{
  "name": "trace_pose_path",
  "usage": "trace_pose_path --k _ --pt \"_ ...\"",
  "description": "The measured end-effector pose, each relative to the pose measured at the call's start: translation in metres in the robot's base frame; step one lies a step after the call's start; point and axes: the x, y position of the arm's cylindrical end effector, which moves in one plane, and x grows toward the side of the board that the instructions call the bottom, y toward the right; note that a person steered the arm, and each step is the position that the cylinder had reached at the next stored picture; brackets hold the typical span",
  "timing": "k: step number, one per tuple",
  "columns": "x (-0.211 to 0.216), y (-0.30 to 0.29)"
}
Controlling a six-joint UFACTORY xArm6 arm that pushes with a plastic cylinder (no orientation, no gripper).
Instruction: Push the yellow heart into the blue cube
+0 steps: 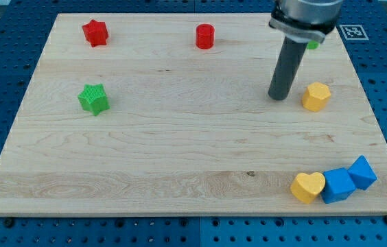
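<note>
The yellow heart (307, 186) lies near the view's bottom right and touches the left side of a blue cube (338, 185). A second blue block (363, 171) touches that cube on its right. My tip (278, 97) rests on the board in the upper right, far above the heart and just left of a yellow hexagon block (316, 96).
A red star (95, 32) and a red cylinder (205, 36) sit near the view's top. A green star (94, 99) sits at the left. A green block (313, 44) peeks out behind the arm. The wooden board (180, 137) ends close to the blue blocks.
</note>
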Motion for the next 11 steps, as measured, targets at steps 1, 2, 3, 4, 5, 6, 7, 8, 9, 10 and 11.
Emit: trace_pose_path --k 1,2,3,4,5,6,7,8,9,10,11 --pt "-0.018 0.034" --pt "0.000 0.090" --pt "0.057 0.113" --pt "0.051 0.113" --pt "0.000 0.107" --pt "-0.020 0.085" --pt "0.005 0.070" --pt "0.064 0.070" --pt "0.072 0.070" --pt "0.032 0.055" --pt "0.038 0.025"
